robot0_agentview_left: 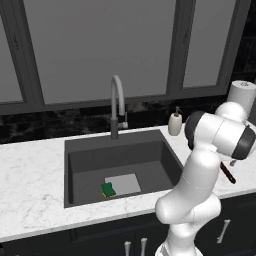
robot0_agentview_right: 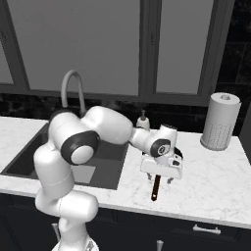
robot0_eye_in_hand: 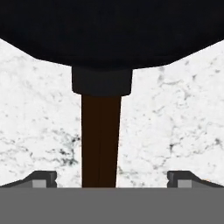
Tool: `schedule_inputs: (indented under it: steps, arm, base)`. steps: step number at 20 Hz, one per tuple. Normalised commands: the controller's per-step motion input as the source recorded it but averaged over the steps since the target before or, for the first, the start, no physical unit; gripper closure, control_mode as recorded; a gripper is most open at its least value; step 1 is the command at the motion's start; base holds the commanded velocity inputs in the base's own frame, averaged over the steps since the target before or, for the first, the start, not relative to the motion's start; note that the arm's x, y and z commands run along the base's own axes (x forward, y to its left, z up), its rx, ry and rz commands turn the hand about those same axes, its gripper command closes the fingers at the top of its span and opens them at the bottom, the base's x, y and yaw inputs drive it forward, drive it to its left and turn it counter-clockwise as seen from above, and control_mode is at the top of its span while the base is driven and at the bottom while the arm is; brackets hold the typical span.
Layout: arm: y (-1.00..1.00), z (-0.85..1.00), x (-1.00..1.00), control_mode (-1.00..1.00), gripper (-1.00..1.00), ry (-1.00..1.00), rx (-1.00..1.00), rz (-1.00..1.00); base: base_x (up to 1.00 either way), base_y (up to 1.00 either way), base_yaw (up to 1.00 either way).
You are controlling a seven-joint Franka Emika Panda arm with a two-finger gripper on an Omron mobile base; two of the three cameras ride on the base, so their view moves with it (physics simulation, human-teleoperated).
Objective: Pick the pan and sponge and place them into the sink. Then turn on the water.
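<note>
The black pan [robot0_eye_in_hand: 109, 30] lies on the marble counter right of the sink [robot0_agentview_left: 120, 157]; in the right base view the hand hides most of it, leaving a dark rim [robot0_agentview_right: 178, 152]. Its reddish-brown handle [robot0_eye_in_hand: 101, 140] runs toward the counter's front edge, and the handle [robot0_agentview_right: 156, 189] shows below the hand. My gripper [robot0_agentview_right: 160, 179] hovers just over the handle, open, one fingertip [robot0_eye_in_hand: 43, 178] well clear on each side. The green and yellow sponge [robot0_agentview_left: 108, 190] rests on the sink floor beside the light grey patch. No stream comes from the gooseneck faucet [robot0_agentview_left: 117, 100].
A soap dispenser [robot0_agentview_left: 175, 123] stands behind the sink's right corner. A paper towel roll [robot0_agentview_right: 220, 121] stands at the back right of the counter. Dark windows and a black backsplash close off the rear. Bare marble [robot0_agentview_right: 215, 171] spreads right of the pan.
</note>
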Motion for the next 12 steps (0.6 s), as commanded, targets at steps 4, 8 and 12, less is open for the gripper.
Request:
schedule_inputs:
  steps: [4,8,12]
  arm:
    - [0.0,-0.23,0.16,-1.0,-1.0,0.0,0.05,0.06]
    - [0.0,-0.08,0.25,-1.0,-1.0,0.0,0.1,0.02]
    - [0.0,0.0,0.06,-1.0,1.0,0.0,0.01,0.0]
  base:
    - [0.0,0.0,0.0]
    - [0.0,0.0,0.0]
    - [0.0,0.0,0.0]
